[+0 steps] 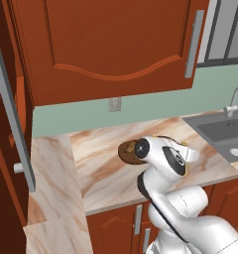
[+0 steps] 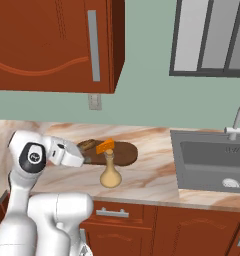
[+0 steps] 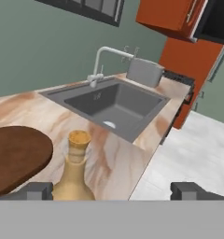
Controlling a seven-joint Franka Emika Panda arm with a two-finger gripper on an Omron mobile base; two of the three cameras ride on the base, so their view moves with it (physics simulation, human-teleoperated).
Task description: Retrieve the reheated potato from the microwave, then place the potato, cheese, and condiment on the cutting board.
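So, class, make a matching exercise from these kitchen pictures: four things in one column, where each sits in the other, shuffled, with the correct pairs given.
Things:
1. cheese
2. condiment
3. cutting board
4. sink

Places:
A. on the counter in front of the board
B. set into the counter under the faucet
C. on top of the board
D. flat on the counter, left of the sink

Pairs: 1-C, 2-A, 3-D, 4-B
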